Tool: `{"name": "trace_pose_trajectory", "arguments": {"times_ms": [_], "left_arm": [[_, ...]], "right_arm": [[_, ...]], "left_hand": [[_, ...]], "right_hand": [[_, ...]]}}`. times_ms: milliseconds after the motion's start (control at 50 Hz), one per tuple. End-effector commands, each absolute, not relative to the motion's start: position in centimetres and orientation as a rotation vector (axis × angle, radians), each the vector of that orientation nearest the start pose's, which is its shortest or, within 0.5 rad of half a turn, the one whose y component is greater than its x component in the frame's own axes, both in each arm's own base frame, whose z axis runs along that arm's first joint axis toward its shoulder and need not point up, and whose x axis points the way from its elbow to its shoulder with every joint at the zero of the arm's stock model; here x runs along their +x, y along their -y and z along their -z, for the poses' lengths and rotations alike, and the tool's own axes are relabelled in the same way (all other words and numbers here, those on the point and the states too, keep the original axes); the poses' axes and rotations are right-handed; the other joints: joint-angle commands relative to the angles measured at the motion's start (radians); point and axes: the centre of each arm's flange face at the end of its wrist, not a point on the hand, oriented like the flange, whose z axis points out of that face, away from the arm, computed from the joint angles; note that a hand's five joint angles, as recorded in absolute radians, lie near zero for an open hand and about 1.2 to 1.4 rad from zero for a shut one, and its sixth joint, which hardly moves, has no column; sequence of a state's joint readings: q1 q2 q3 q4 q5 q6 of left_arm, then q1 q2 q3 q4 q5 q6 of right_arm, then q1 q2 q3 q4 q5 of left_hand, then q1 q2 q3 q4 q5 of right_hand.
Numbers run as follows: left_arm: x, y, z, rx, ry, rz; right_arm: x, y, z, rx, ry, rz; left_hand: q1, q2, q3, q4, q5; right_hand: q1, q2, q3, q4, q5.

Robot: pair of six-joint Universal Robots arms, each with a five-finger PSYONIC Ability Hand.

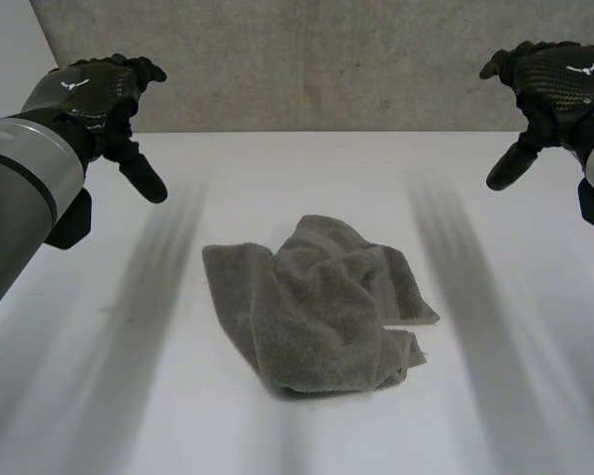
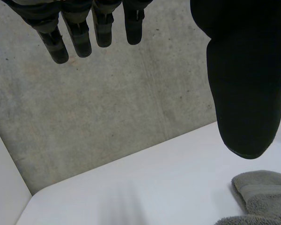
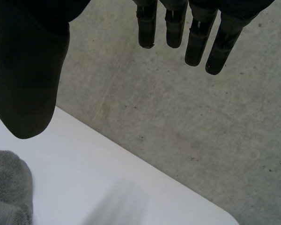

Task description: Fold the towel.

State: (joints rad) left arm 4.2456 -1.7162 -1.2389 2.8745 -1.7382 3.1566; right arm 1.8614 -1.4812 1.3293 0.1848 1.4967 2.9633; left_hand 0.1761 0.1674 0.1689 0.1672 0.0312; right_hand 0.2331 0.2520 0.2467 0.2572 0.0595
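Note:
A grey towel (image 1: 322, 307) lies crumpled in the middle of the white table (image 1: 129, 396). My left hand (image 1: 99, 94) hovers high over the far left of the table, open, fingers straight, holding nothing. My right hand (image 1: 554, 84) hovers high at the far right, open and empty too. Both hands are well apart from the towel. In the left wrist view the thumb (image 2: 246, 84) hangs above a corner of the towel (image 2: 262, 194), with the fingers (image 2: 77, 30) spread. In the right wrist view a bit of the towel (image 3: 9, 192) lies below the thumb (image 3: 28, 79).
A grey concrete wall (image 1: 327, 59) runs behind the table's far edge. White table surface surrounds the towel on all sides.

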Motion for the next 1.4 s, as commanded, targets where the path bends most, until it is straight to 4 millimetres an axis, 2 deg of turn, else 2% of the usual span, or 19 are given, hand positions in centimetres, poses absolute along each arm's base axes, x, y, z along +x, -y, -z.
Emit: {"name": "trace_pose_trajectory", "arguments": {"times_ms": [20,100,180,240,380,580,640,680,740,860,920,1080,1100,1120,1140,1160,1260,1300,1400], "left_arm": [[-25.2,24.4,-33.3,0.413,-2.423,2.229],[-25.9,25.4,-32.5,0.447,-2.418,2.255],[-26.0,29.4,-27.9,0.517,-2.468,2.122],[-26.2,30.2,-26.2,0.567,-2.488,2.063],[-27.8,32.7,-18.8,0.792,-2.516,1.913],[-29.1,34.2,-14.5,0.922,-2.487,1.942],[-29.4,33.8,-14.0,0.975,-2.502,1.932],[-29.5,33.7,-13.9,0.994,-2.509,1.934],[-29.8,33.2,-13.9,1.025,-2.52,1.936],[-30.8,32.0,-13.8,1.067,-2.53,1.935],[-31.0,31.4,-13.4,1.09,-2.538,1.914],[-31.4,30.2,-12.6,1.13,-2.56,1.876],[-31.6,30.0,-12.6,1.139,-2.559,1.877],[-31.6,30.0,-12.6,1.139,-2.559,1.877],[-31.8,29.8,-12.6,1.148,-2.556,1.882],[-32.0,29.7,-12.7,1.156,-2.553,1.888],[-32.3,29.6,-12.9,1.16,-2.527,1.928],[-32.5,29.5,-13.1,1.168,-2.522,1.936],[-32.8,29.2,-13.2,1.18,-2.518,1.944]], "right_arm": [[22.8,27.4,-32.5,-0.625,-2.119,2.047],[24.0,27.4,-31.3,-0.732,-2.118,2.004],[27.4,26.8,-28.3,-0.986,-2.059,1.869],[28.6,26.6,-27.4,-1.054,-2.027,1.823],[34.4,26.2,-21.5,-1.241,-1.93,1.595],[36.5,25.7,-15.4,-1.393,-2.023,1.498],[36.1,26.0,-15.2,-1.439,-2.067,1.54],[34.5,26.7,-16.4,-1.492,-2.179,1.672],[33.0,26.2,-19.1,-1.447,-2.206,1.762],[30.1,24.7,-21.2,-1.409,-2.207,1.793],[28.7,22.7,-21.2,-1.45,-2.222,1.726],[24.9,15.1,-17.6,-1.837,-2.346,0.954],[24.7,14.3,-17.8,-1.884,-2.327,0.86],[24.9,14.5,-18.3,-1.879,-2.296,0.879],[24.9,14.5,-18.3,-1.879,-2.296,0.88],[25.6,15.1,-18.9,-1.849,-2.255,0.966],[26.8,17.6,-20.8,-1.726,-2.222,1.201],[27.3,20.8,-23.3,-1.46,-2.243,1.406],[27.8,23.0,-24.0,-1.255,-2.263,1.44]], "left_hand": [[0.002,0.011,0.009,0.011,-0.027],[0.014,0.023,0.021,0.023,-0.016],[0.029,0.037,0.036,0.037,-0.001],[0.029,0.037,0.036,0.037,-0.001],[0.052,0.061,0.059,0.061,0.022],[0.269,0.278,0.276,0.278,0.24],[0.281,0.29,0.288,0.29,0.251],[0.322,0.331,0.329,0.331,0.293],[0.413,0.422,0.42,0.422,0.384],[0.528,0.536,0.535,0.537,0.498],[0.528,0.536,0.535,0.537,0.498],[0.528,0.536,0.535,0.537,0.498],[0.525,0.534,0.532,0.534,0.495],[0.525,0.533,0.532,0.534,0.495],[0.522,0.531,0.529,0.531,0.492],[0.516,0.525,0.523,0.525,0.486],[0.519,0.528,0.526,0.528,0.489],[0.519,0.528,0.526,0.528,0.489],[0.519,0.528,0.526,0.528,0.489]], "right_hand": [[-0.059,-0.077,-0.072,-0.083,-0.06],[-0.059,-0.077,-0.072,-0.083,-0.06],[-0.059,-0.077,-0.072,-0.083,-0.06],[-0.059,-0.077,-0.072,-0.083,-0.06],[-0.059,-0.077,-0.072,-0.083,-0.06],[0.086,0.067,0.072,0.062,0.085],[0.248,0.229,0.235,0.224,0.247],[0.794,0.775,0.781,0.77,0.793],[1.162,1.143,1.148,1.138,1.161],[1.163,1.144,1.15,1.139,1.162],[1.163,1.144,1.15,1.139,1.162],[1.163,1.144,1.15,1.139,1.162],[0.97,0.951,0.956,0.945,0.969],[0.346,0.327,0.332,0.321,0.345],[0.339,0.32,0.326,0.315,0.338],[-0.056,-0.075,-0.07,-0.08,-0.057],[-0.059,-0.077,-0.072,-0.083,-0.06],[-0.059,-0.077,-0.072,-0.083,-0.06],[-0.059,-0.077,-0.072,-0.083,-0.06]]}}
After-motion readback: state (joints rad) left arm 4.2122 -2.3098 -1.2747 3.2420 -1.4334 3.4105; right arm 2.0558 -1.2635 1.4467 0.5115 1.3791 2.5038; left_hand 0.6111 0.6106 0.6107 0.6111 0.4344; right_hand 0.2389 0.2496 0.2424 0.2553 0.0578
